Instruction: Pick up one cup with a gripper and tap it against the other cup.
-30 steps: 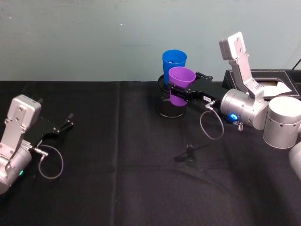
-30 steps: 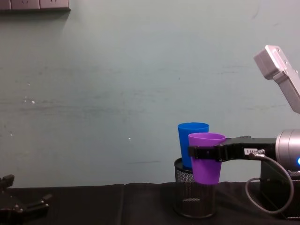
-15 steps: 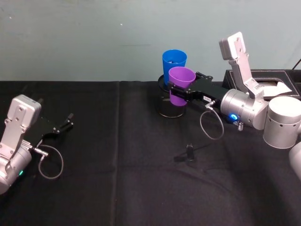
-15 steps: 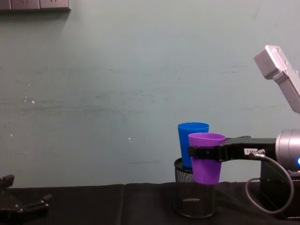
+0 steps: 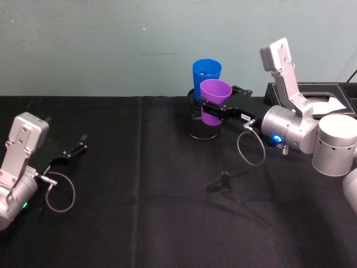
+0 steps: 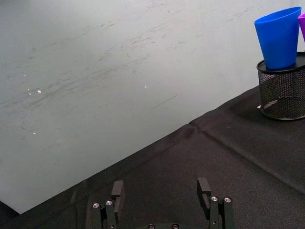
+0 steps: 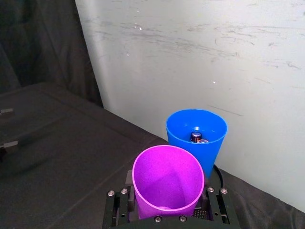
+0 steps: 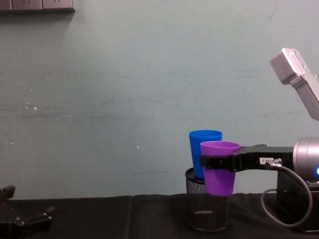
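The purple cup is clamped in the right gripper beside the blue cup; a slight tapping nudge seems needed. The left gripper is parked, jaws apart.

**Work Area: Wall and Table Surface**

We work at a table covered from edge to edge with a black cloth. A crease runs through the cloth from the far edge to the near edge, left of centre. Directly behind the far edge stands a pale grey-green wall, matt, evenly lit, with faint scuffs and small white specks. In the chest view we see pale wall plates high on the wall. In the right wrist view a dark drape hangs beside the wall.
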Robot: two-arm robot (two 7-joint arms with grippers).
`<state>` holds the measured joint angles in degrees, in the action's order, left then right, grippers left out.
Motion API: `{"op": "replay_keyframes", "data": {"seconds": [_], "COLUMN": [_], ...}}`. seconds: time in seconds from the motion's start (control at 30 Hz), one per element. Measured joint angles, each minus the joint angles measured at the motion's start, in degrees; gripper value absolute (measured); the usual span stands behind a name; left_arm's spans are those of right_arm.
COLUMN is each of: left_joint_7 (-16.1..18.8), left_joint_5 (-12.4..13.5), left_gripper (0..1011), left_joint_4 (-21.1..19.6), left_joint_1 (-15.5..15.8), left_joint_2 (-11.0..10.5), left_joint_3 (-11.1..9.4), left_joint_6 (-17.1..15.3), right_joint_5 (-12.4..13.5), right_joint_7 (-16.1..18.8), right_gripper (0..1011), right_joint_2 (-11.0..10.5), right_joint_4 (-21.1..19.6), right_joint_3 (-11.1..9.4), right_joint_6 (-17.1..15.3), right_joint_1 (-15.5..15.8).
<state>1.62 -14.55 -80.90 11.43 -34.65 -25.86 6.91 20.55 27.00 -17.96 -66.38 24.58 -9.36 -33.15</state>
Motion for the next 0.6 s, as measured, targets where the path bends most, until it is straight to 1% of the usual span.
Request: {"op": "replay_keyframes", "data": {"seconds": [0.6], "left_joint_7": [0.0], "left_joint_5": [0.0], "left_gripper": [1000], "left_joint_4": [0.0], "left_joint_1": [0.0], "left_joint_2": [0.0], "left_joint_3": [0.0], "left_joint_6": [0.0], "right_joint_5": [0.0], "right_joint_7": [0.0], "right_gripper": [741], "right_joint_2": [0.0], "right_joint_4": [0.0], "right_joint_3": [0.01], "right_joint_6": [0.0], "right_joint_1": [0.0]}}
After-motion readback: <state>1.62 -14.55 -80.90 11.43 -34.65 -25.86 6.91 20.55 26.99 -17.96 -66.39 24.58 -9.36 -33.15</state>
